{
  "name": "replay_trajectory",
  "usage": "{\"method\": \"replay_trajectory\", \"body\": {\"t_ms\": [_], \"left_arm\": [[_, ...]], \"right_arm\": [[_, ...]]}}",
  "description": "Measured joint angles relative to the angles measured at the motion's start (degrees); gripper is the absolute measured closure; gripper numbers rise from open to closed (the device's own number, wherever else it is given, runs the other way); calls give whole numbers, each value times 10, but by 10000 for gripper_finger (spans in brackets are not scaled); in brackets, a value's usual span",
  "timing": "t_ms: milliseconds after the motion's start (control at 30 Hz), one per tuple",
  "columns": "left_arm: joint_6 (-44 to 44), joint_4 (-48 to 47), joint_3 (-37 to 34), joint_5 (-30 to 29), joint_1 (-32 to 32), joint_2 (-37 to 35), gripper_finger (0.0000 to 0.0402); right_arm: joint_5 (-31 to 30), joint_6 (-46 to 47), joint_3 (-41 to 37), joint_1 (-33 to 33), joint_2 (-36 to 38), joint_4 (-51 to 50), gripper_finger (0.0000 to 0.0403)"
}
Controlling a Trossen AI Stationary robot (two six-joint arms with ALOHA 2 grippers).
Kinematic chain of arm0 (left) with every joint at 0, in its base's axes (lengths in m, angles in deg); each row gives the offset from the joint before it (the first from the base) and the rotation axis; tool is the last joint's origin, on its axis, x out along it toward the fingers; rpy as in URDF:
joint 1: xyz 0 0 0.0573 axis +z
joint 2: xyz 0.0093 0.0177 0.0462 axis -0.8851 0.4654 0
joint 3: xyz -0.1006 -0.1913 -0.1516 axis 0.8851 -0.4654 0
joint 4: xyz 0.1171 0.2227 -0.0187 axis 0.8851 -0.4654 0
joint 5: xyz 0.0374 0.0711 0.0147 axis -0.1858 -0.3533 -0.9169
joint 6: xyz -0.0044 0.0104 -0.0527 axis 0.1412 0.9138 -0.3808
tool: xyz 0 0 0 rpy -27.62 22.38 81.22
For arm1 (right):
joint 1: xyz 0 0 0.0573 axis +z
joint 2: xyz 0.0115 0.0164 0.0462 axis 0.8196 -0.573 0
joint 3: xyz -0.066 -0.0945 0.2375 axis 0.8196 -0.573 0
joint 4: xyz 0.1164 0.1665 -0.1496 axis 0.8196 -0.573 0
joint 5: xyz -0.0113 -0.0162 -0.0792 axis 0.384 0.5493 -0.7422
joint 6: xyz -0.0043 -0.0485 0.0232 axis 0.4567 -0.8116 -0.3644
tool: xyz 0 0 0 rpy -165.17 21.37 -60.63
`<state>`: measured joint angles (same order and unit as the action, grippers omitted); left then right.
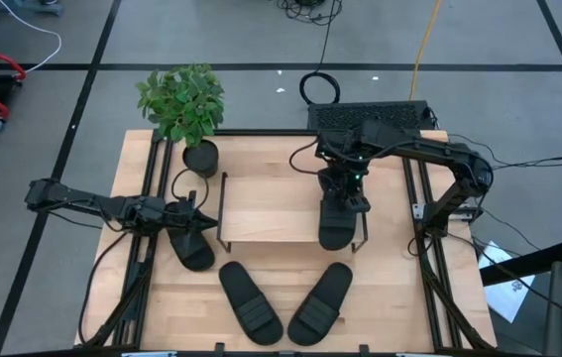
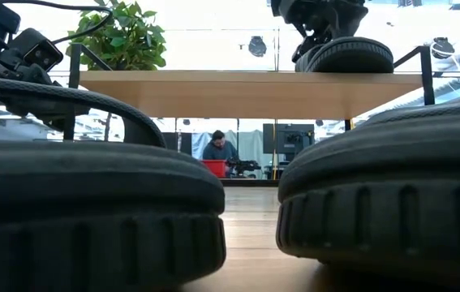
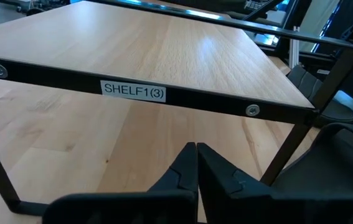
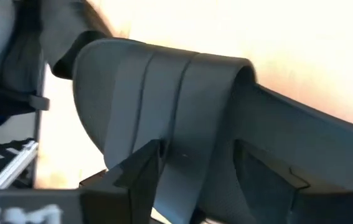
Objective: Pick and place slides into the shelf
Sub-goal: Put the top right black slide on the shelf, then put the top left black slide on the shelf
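Slide placement, shelf top.
Right gripper (image 1: pixel 343 203) apart astride slide (image 1: pixel 338 226); axis 12–6. Left gripper (image 1: pixel 189 217) together above second slide (image 1: pixel 191 245), shelf (image 1: pixel 271 203) at 3.

Left arm stretches in from frame left, left gripper (image 1: pixel 197 220) pinched closed at center-left. Right arm bends from right, right gripper (image 1: pixel 344 198) spread wide, center-right.
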<state>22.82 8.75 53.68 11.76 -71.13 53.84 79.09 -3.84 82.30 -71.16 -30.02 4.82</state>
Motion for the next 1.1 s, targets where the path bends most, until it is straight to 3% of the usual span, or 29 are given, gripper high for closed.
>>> {"method": "replay_trajectory", "body": {"t_ms": [267, 500, 633, 800, 933, 1100], "left_arm": [[0, 9, 0, 0, 0, 0, 378], [0, 10, 0, 0, 0, 0, 375], [0, 11, 0, 0, 0, 0, 382], [0, 11, 0, 0, 0, 0, 396], [0, 11, 0, 0, 0, 0, 399], [0, 11, 0, 0, 0, 0, 383]], "right_arm": [[-142, -6, 44, 0, 56, 1, 200], [-148, 25, 50, 10, 142, 56, 211], [-146, 68, 38, 40, 201, 118, 266], [-132, 104, -46, 95, 282, 203, 382], [-128, 158, -175, 132, 354, 362, 389], [-64, 173, -349, 144, 437, 509, 401]]}}
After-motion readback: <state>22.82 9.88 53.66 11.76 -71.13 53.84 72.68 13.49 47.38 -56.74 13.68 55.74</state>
